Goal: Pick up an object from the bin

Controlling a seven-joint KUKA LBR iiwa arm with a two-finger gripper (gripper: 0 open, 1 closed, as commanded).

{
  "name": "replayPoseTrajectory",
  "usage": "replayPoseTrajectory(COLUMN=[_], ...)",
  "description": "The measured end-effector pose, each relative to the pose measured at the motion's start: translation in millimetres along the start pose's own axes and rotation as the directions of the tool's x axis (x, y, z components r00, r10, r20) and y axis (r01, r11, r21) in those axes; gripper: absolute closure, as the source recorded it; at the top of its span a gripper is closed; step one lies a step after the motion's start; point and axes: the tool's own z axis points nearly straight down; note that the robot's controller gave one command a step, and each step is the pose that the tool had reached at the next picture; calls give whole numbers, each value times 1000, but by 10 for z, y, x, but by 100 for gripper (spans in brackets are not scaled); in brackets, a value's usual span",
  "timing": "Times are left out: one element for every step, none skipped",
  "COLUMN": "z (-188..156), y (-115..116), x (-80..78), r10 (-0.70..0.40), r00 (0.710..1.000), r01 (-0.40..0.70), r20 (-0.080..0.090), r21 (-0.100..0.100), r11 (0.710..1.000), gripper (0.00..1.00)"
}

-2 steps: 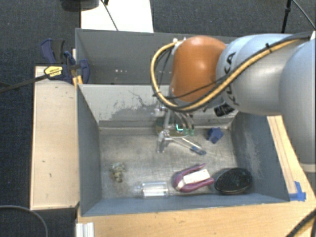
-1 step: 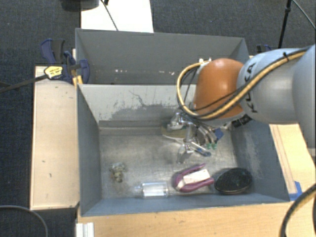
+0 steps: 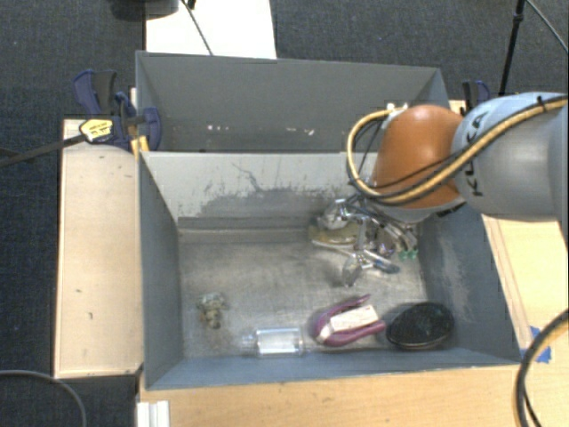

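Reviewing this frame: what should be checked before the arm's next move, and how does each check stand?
1. The gripper is within the bin walls: ok.
2. Whether the beige thing at the gripper is grasped: cannot tell.
3. The purple-and-white packet and black round disc lie apart from the gripper, by the front wall: ok.
4. The clear plastic piece and small crumpled thing lie well off to the left: ok.

Robotics laboratory work cell. My arm [image 3: 524, 163], with its orange wrist cover [image 3: 418, 154] and looped cables [image 3: 350, 154], reaches into a grey metal bin [image 3: 293, 105]. Dark carpet floor [image 3: 53, 25] surrounds the bin. A black cable [image 3: 36, 152] runs left of the bin, and a stand pole [image 3: 514, 34] rises behind its right corner.
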Motion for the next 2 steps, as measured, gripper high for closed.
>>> replayPoseTrajectory(z=[-40,-1332], y=[-22,160], x=[-37,69], r10=[6,-13], r00=[1000,1000], r01=[-6,13], r20=[16,-18], r21=[7,7], r11=[1000,1000], gripper=[100,100])
